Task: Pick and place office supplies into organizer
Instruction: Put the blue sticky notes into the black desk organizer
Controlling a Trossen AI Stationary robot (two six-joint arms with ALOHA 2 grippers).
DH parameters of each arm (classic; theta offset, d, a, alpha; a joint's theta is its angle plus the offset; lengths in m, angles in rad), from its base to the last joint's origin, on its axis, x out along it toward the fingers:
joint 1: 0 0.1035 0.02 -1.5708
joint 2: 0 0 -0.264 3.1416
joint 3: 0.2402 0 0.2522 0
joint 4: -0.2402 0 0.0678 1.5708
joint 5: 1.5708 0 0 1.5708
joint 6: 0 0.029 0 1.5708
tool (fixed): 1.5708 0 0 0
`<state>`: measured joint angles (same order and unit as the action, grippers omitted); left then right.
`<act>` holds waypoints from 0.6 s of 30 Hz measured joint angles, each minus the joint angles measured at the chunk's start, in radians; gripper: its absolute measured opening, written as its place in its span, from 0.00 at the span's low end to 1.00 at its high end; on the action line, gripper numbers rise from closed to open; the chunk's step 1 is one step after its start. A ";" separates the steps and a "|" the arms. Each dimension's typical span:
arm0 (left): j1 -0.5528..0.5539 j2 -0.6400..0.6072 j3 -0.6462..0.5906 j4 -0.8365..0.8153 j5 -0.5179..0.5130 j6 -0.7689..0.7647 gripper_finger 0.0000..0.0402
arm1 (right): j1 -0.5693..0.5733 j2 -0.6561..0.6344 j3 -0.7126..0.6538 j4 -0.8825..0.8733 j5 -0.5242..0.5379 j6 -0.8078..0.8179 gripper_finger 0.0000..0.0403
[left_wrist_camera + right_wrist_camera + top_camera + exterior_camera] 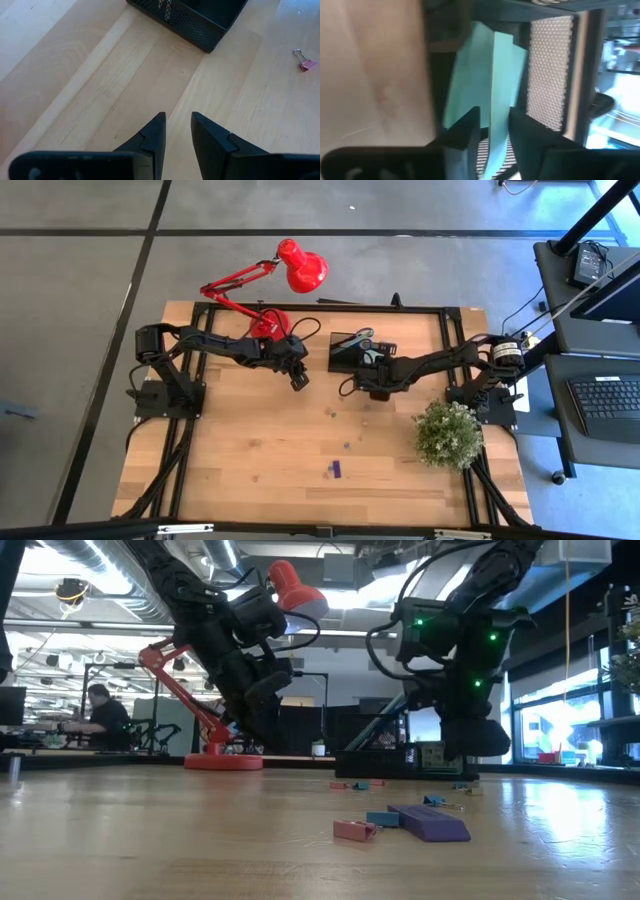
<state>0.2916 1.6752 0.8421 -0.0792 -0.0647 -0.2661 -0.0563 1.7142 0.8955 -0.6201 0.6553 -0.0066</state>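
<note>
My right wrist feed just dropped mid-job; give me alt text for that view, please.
The right hand sits over the black mesh organizer, its two dark fingers apart on either side of a pale green sticky-note pad standing inside a compartment. Light wooden table fills one side.

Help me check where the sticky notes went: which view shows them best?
The right wrist view: the pale green sticky notes are in the middle of the frame, inside the black organizer, between the right claw fingers. The other views don't show them.
</note>
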 joint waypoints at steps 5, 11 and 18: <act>0.000 0.000 0.000 0.000 0.000 0.000 0.21 | 0.000 0.000 0.005 -0.013 -0.007 0.005 0.38; 0.000 0.000 0.000 0.000 0.000 0.000 0.21 | -0.012 0.000 0.040 -0.022 -0.107 -0.019 0.46; 0.000 0.000 0.000 0.000 0.000 0.000 0.21 | -0.020 0.000 0.086 -0.063 -0.221 -0.024 0.55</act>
<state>0.2916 1.6752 0.8421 -0.0792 -0.0643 -0.2662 -0.0761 1.7142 0.9816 -0.6830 0.4343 -0.0306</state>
